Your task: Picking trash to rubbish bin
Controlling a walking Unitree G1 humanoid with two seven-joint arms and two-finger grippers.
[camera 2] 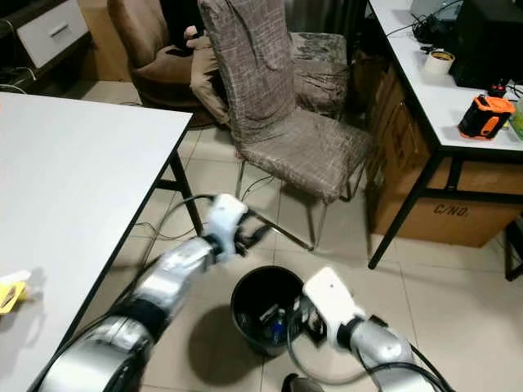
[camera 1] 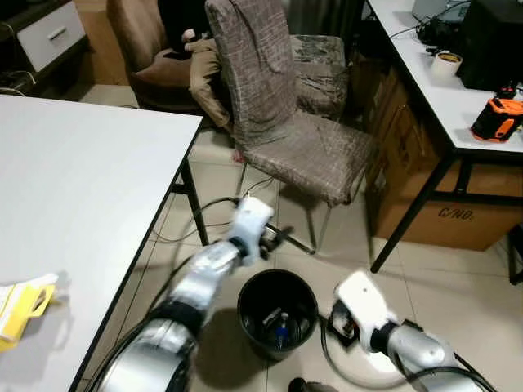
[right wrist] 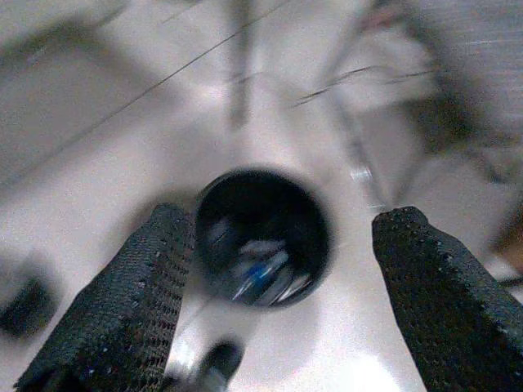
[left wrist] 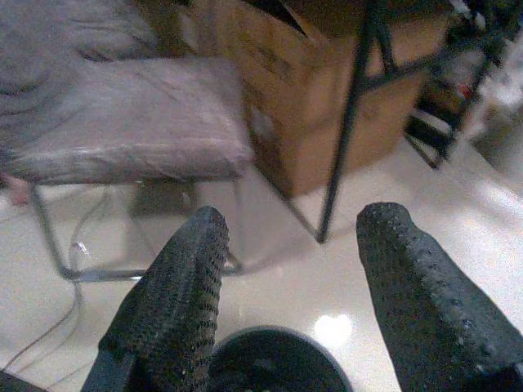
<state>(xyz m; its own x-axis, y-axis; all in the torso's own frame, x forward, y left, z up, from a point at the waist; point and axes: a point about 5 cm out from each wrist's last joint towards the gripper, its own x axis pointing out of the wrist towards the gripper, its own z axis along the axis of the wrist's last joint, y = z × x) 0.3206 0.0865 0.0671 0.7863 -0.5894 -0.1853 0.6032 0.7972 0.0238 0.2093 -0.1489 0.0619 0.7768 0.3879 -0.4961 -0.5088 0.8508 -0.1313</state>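
My left pincer [left wrist: 286,278] and right pincer [right wrist: 282,269] hang spread and empty on either side of the black bin [camera 1: 278,313], trash inside.

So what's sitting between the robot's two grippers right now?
The black rubbish bin stands on the floor between the left gripper and the right gripper, with some trash already inside, seen in the left eye view.
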